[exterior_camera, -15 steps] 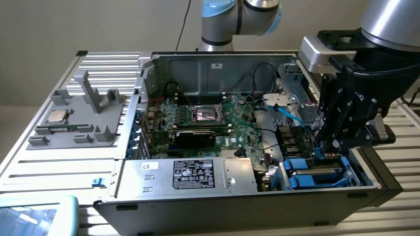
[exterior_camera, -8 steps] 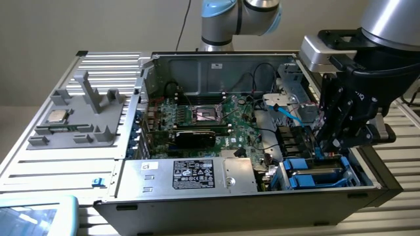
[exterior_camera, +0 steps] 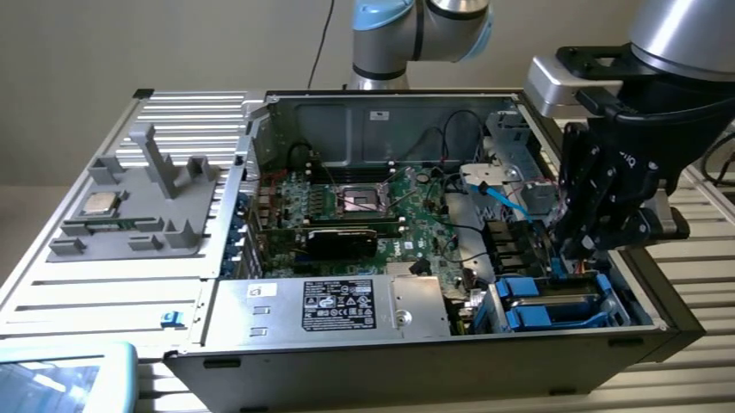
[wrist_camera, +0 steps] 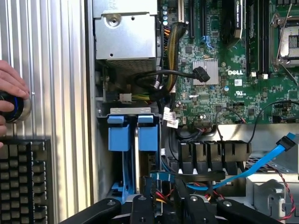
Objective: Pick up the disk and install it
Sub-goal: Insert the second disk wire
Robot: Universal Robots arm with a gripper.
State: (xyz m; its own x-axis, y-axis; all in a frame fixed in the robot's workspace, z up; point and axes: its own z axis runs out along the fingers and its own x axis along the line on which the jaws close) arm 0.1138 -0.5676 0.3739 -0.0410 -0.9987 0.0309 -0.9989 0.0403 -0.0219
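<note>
1. Open computer case (exterior_camera: 230,348) lies on a ribbed metal table (exterior_camera: 69,297); near wall low, far wall tall.
2. Blue-framed drive bay (exterior_camera: 552,303) sits in the near corner, on the exterior view's right, tight between case wall and cables.
3. Gripper (exterior_camera: 580,245) hangs just above the bay. Its jaws are part open.
4. The disk (wrist_camera: 134,135) stands in the bay, blue tabs up.
5. A person's hand (wrist_camera: 10,95) rests on the table.

- An open computer case (exterior_camera: 643,331) stood on the ribbed metal table (exterior_camera: 103,297) before me.
- Its green motherboard (wrist_camera: 233,88) lay inside, beside a silver box (exterior_camera: 333,305) with a black label.
- A grey fixture (exterior_camera: 138,202) held a small processor chip (exterior_camera: 99,204).
- A black keyboard (wrist_camera: 23,179) lay near.
</note>
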